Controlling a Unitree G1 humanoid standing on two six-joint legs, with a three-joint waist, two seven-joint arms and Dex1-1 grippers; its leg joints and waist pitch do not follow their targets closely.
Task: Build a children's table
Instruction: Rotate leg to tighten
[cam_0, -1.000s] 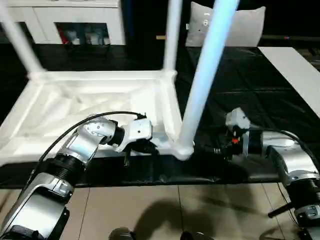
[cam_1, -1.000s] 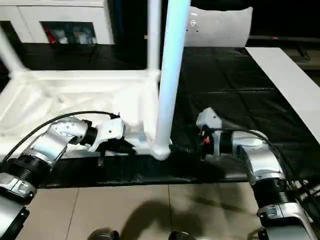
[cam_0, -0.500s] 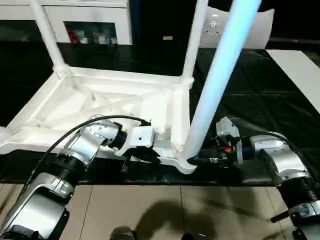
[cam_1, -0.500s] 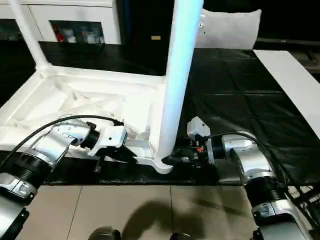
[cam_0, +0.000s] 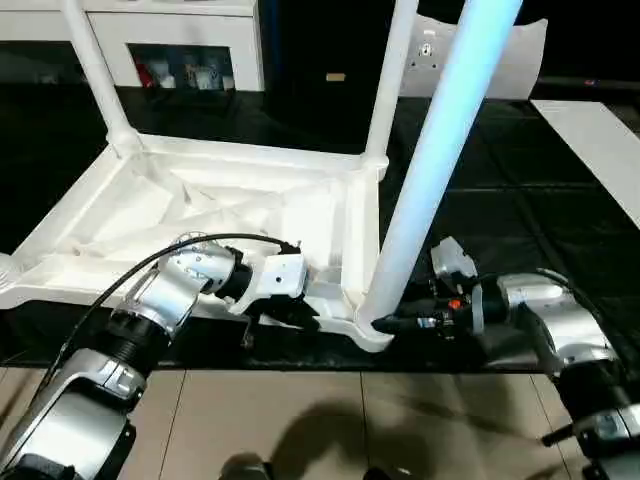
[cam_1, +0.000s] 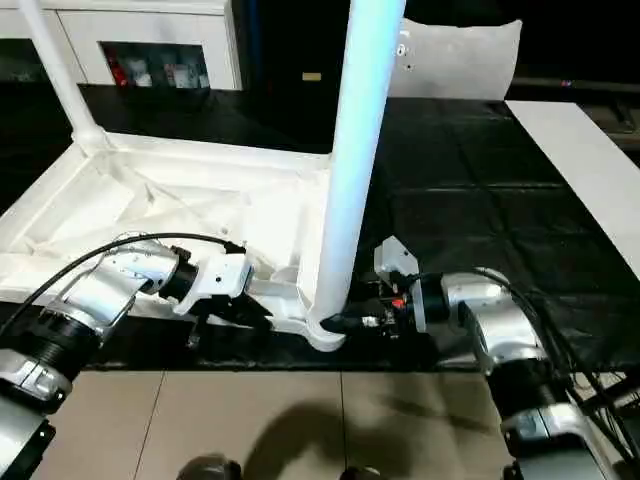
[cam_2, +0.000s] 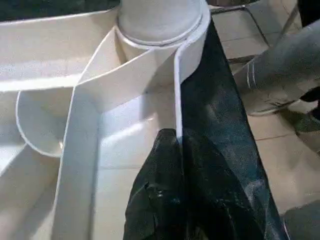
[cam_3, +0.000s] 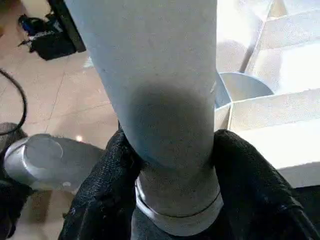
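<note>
The children's table (cam_0: 200, 210) lies upside down on a black mat, its ribbed underside facing up. Two legs stand in the far corners (cam_0: 95, 70) (cam_0: 392, 80). A third leg (cam_0: 430, 170) rises from the near right corner socket (cam_0: 372, 325). My left gripper (cam_0: 295, 312) is shut on the thin near rim wall (cam_2: 177, 90) just left of that socket. My right gripper (cam_0: 385, 322) reaches in from the right. Its fingers (cam_3: 107, 195) press both sides of the leg (cam_3: 160, 75) just above the socket.
A white cabinet (cam_0: 180, 40) and a grey pillow (cam_0: 520, 55) stand at the back. A white board (cam_0: 600, 140) lies at the far right on the mat (cam_0: 520, 220). Tiled floor (cam_0: 300, 420) runs along the mat's near edge.
My right gripper has moved left to the base of the near right leg and closed around it. The left gripper keeps its hold on the rim. The camera has shifted.
</note>
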